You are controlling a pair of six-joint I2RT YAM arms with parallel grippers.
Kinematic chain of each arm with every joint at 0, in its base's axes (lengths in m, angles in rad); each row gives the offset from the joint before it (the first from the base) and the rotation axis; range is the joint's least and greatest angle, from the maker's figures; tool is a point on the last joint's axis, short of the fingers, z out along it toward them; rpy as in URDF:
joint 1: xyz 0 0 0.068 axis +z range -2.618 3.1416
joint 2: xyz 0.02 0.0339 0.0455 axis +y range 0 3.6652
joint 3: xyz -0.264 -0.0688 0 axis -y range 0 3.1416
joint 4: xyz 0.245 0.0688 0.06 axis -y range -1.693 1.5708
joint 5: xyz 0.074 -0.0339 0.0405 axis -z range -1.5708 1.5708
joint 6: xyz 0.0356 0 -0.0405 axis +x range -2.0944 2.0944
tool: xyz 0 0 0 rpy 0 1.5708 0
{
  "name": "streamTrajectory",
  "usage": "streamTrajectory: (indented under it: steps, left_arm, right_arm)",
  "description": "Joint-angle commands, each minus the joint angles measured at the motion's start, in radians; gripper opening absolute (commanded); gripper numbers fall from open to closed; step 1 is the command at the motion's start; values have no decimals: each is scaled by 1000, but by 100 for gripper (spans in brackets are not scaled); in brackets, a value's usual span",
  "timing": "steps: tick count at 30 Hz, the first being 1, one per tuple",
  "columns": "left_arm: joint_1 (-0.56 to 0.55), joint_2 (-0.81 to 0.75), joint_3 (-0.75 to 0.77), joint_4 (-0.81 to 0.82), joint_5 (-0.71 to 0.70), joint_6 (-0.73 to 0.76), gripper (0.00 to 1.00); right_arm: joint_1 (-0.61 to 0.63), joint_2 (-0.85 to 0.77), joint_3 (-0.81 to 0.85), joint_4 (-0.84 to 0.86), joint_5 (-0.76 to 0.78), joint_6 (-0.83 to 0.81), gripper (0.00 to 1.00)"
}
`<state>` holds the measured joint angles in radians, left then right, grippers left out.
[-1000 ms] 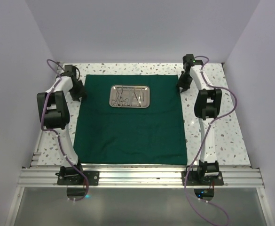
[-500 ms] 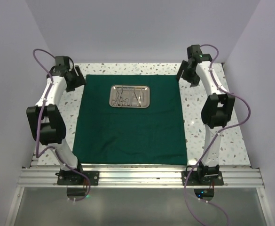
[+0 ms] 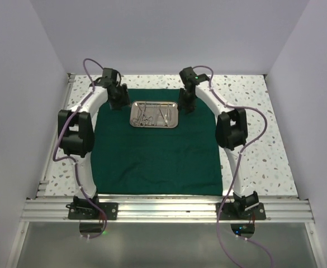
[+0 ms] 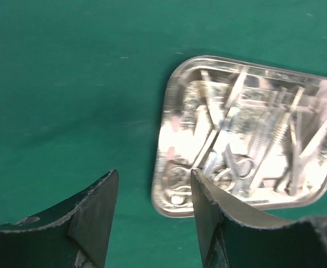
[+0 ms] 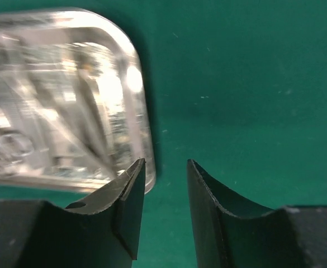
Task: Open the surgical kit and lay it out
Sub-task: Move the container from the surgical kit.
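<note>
Item 1. Cloth wrap (image 3: 157, 151): dark green woven fabric, matte, opened out into a near-square sheet with light creases. It lies flat on the table (image 3: 258, 139), a white surface with dark speckles.

Item 2. Steel tray (image 3: 155, 126): shiny, rectangular, with rounded corners and a raised rolled rim. It sits on the far half of the cloth, about midway across.

Item 3. Instruments (image 3: 152, 115): several slim silver pieces lying crossed inside the tray. Ring handles like those of scissors or forceps show at the near side. The glare keeps me from counting them.

Item 4. Left gripper (image 3: 117, 100): black, on a white arm that curves forward and inward, poised over the cloth just left of the tray. Its jaws stand apart with nothing between them.

Item 5. Right gripper (image 3: 186, 105): a black unit on a mirrored arc, at the tray's right edge. The gap between its fingers (image 5: 124, 206) is narrower and holds nothing. One tip overlaps the tray's corner in the wrist view; whether it touches cannot be told.

Item 6. Purple cables (image 3: 68, 120): looped along both arms.
</note>
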<state>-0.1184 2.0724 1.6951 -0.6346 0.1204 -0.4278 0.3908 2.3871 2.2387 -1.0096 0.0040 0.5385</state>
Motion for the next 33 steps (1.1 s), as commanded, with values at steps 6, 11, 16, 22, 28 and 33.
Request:
streamTrajectory:
  steps: [6, 11, 16, 22, 28, 33]
  left_arm:
    - [-10, 34, 87, -27, 19, -6, 55]
    - [-13, 37, 64, -25, 7, 6, 53]
    - [-13, 37, 29, -11, 7, 14, 52]
    - [-18, 49, 12, -5, 15, 21, 48]
    - [-29, 64, 9, -5, 15, 32, 45]
    - [-47, 83, 9, -4, 16, 40, 45]
  right_arm:
    - [31, 29, -1, -44, 16, 5, 38]
    - [37, 34, -4, -35, 11, 18, 37]
    - [40, 41, 47, -44, 11, 23, 37]
    - [49, 86, 82, -58, 17, 32, 35]
    - [65, 115, 85, -63, 44, 32, 29]
    - [69, 133, 94, -69, 51, 31, 27]
